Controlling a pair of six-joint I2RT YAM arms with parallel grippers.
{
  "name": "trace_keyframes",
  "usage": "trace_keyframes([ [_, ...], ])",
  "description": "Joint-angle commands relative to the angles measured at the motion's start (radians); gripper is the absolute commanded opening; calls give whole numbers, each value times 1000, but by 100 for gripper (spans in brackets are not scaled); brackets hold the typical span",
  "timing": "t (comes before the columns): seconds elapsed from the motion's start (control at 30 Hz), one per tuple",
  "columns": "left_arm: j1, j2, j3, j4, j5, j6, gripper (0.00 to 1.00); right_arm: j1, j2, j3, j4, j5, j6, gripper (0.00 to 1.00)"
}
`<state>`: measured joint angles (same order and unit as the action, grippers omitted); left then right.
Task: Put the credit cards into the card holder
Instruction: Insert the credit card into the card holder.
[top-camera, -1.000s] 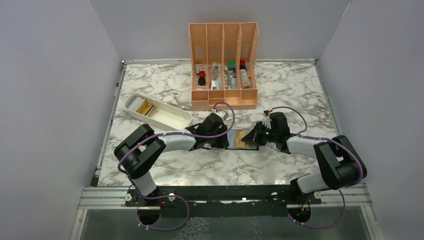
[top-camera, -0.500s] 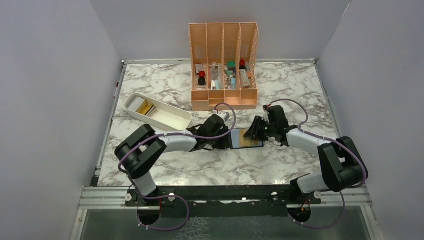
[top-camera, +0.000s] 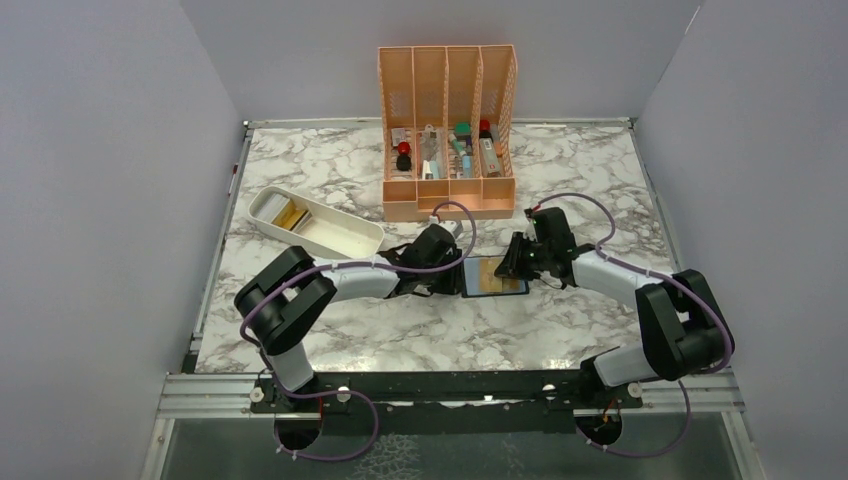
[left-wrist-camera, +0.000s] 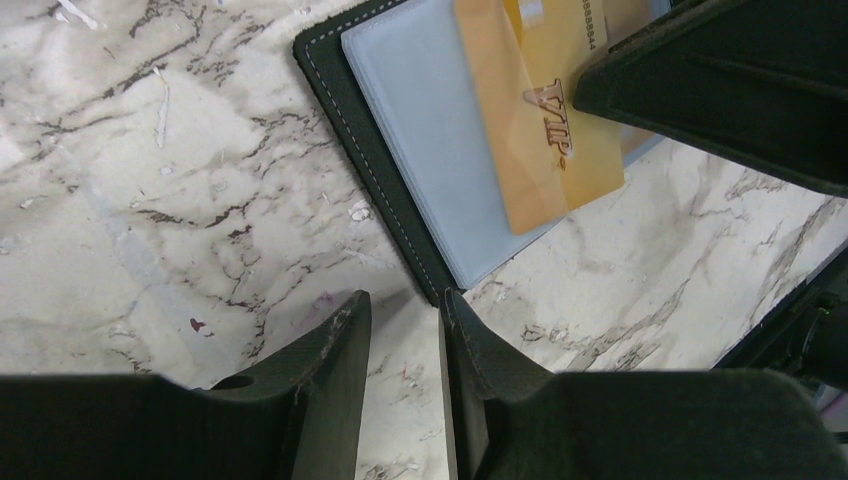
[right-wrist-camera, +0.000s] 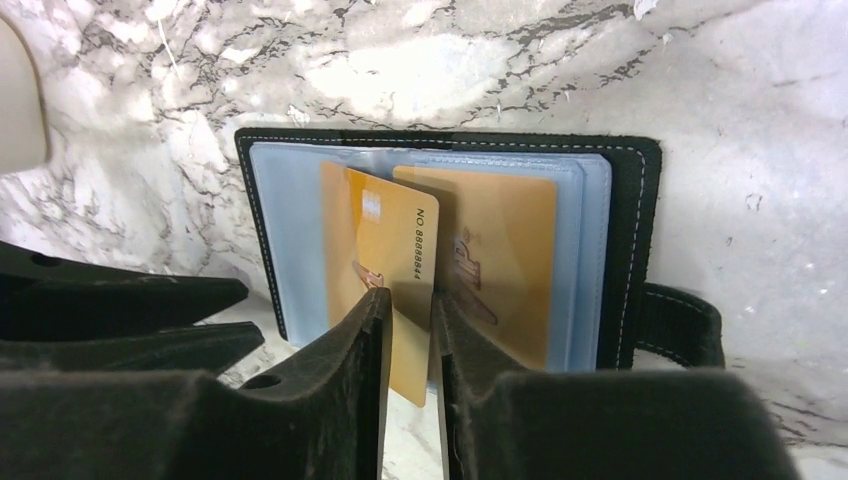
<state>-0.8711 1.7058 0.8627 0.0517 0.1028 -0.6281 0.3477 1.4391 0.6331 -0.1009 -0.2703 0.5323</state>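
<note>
We see the card holder (right-wrist-camera: 290, 240) lying open and flat on the marble table (top-camera: 600, 180), straight ahead of the right claw (right-wrist-camera: 408, 296). Its long axis runs crosswise to that claw's fingers, and its clasp tab (right-wrist-camera: 680, 325) sticks out at the end off to the claw's right in the wrist view.

A gold card (right-wrist-camera: 400, 235) lies aslant on the bluish pockets. Its long axis points away from the claw, and its near short end reaches past the holder's near edge into the gap between the fingers. The right claw's jaws stand a narrow gap apart with the card showing through. We cannot tell whether they pinch it or only straddle it. One near corner of the card is hidden behind a finger. A second gold card (right-wrist-camera: 500, 250) sits inside a pocket just beside it, parallel to it.

The left claw (left-wrist-camera: 405, 297) is released, its jaws slightly apart over bare marble and grasping nothing. A corner of the holder (left-wrist-camera: 400, 120) lies right at its fingertips. From there the right claw's black body covers the far part of the card (left-wrist-camera: 545, 130).

From above, the holder (top-camera: 495, 280) lies between the two claws. Beyond them stands an orange organiser (top-camera: 448, 130). Well off behind the left claw, a white tray (top-camera: 350, 240) holds more gold cards (top-camera: 292, 214), too small to count.
</note>
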Motion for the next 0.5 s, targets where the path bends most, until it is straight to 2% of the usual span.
trace_keyframes([
  [0.0, 0, 45, 57, -2, -49, 15, 35, -1, 25, 22, -31, 18, -61, 20],
  [0.27, 2, 96, 73, 40, -45, 24, 32, 8, 56, 32, -20, -32, -105, 21],
  [0.47, 2, 94, 57, 46, -25, 11, 31, 40, 67, 39, 23, -105, -97, 31],
])
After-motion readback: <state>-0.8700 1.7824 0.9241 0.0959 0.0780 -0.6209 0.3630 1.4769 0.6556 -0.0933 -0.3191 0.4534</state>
